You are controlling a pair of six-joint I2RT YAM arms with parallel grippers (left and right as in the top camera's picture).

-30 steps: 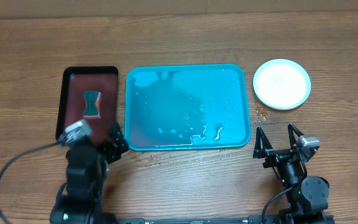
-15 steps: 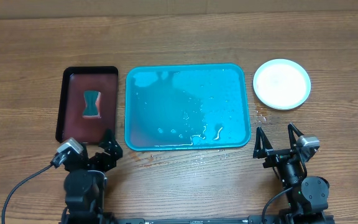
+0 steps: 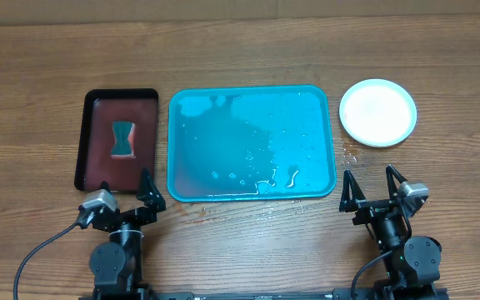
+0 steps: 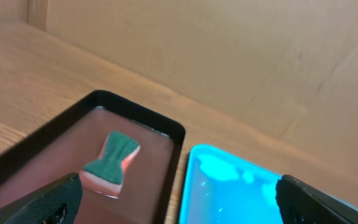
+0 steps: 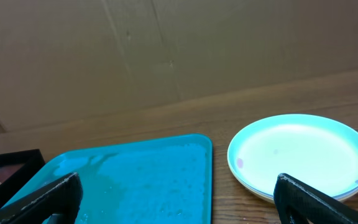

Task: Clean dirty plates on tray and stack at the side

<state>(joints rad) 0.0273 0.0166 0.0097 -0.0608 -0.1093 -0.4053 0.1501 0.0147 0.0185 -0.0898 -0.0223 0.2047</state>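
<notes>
Overhead: fixed, looking straight down, whole tabletop point(image 3: 240, 50) framed from afar.
Left wrist: low, facing the table's far side, black tray point(image 4: 138, 111) close.
Right wrist: low, same heading, plates point(image 5: 300, 152) close.
All three views share the turquoise tray point(image 3: 223, 142).

Brown wood-grain table point(image 3: 240, 50) — plain tan board wall point(image 5: 166, 43) behind, faint seams — soft even light.

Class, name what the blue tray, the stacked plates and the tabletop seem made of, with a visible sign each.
Blue tray: probably glossy plastic; water beads on it. Plates: likely smooth plastic, uniform colour, soft sheen. Tabletop: matte wood grain; solid wood or laminate, cannot tell.
</notes>
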